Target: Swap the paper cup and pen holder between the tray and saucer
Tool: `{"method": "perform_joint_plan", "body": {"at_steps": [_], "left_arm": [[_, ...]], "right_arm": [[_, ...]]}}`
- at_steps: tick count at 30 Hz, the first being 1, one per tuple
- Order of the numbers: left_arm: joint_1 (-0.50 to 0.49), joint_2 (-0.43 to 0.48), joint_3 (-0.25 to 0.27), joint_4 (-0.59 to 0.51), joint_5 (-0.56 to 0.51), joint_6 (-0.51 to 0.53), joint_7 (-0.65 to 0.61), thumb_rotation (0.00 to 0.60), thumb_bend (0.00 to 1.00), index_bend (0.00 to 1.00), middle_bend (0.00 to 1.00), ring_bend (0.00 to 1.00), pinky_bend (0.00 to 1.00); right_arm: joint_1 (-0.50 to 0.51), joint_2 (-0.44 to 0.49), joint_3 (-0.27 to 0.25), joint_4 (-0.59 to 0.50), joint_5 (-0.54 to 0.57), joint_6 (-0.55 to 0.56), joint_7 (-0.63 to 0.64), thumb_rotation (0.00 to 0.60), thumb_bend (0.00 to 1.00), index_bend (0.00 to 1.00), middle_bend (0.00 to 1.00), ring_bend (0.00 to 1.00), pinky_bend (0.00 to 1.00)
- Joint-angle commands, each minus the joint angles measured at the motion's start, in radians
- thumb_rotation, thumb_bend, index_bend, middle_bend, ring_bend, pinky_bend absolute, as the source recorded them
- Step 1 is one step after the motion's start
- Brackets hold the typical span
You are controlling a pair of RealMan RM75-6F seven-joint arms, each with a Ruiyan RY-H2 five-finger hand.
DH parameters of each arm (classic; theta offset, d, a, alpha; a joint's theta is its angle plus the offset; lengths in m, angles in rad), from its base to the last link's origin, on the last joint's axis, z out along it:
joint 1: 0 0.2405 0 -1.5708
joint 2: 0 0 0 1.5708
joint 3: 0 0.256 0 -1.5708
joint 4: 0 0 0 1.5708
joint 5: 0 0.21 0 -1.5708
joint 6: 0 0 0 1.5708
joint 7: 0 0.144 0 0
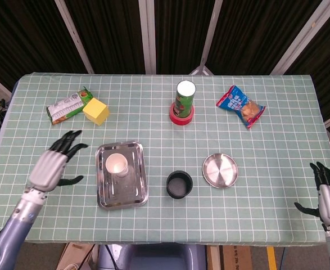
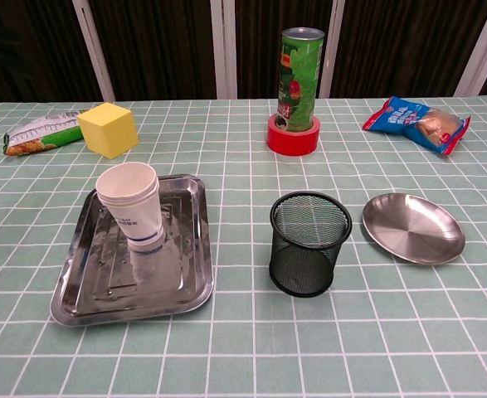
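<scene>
The left robot hand (image 1: 52, 165) hovers over the counter's left part, fingers spread and holding nothing, apart from the rectangular steel tray (image 1: 122, 194) to its right; the right robot hand (image 1: 328, 194) hovers over the counter's right front part, fingers also spread and empty, well apart from every object; open cloth lies between the tray and the left edge, and along the whole front edge; the counter (image 1: 153, 112) is covered with a pale green cloth gridded in white, and dark panels with pale slats stand behind it; the white paper cup (image 2: 131, 204) stands upright in the tray's far half, mouth open, a blue band near its base; the black wire-mesh pen holder (image 2: 309, 243) stands upright on the cloth between the tray and the round steel saucer (image 2: 413, 228), touching neither; farther back stand a green snack tube (image 2: 299, 70) inside a red tape roll (image 2: 293, 135), a blue snack bag (image 2: 417, 121) at right, and a yellow block (image 2: 109, 129) beside a green-and-white packet (image 2: 40, 133) at left.
</scene>
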Motion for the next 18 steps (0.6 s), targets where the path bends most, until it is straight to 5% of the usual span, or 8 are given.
{"method": "perform_joint_plan", "body": {"at_steps": [1,7,18], "left_arm": [[0.161,0.038,0.072,0.037,0.044,0.154,-0.018,0.6,0.07,0.23,0.02,0.0,0.17],[0.232,0.02,0.077,0.094,0.075,0.22,-0.077,0.6,0.07,0.23,0.02,0.0,0.15],[0.275,-0.004,0.031,0.127,0.076,0.247,0.024,0.6,0.07,0.23,0.0,0.0,0.11]], "right_arm": [[0.069,-0.009,-0.029,0.056,-0.196,-0.046,0.129,0.6,0.0,0.0,0.01,0.05,0.0],[0.192,0.002,-0.011,-0.04,-0.244,-0.181,0.09,0.6,0.0,0.0,0.01,0.05,0.0],[0.384,-0.029,0.031,-0.151,-0.101,-0.449,-0.014,0.6,0.0,0.0,0.01,0.02,0.0]]}}
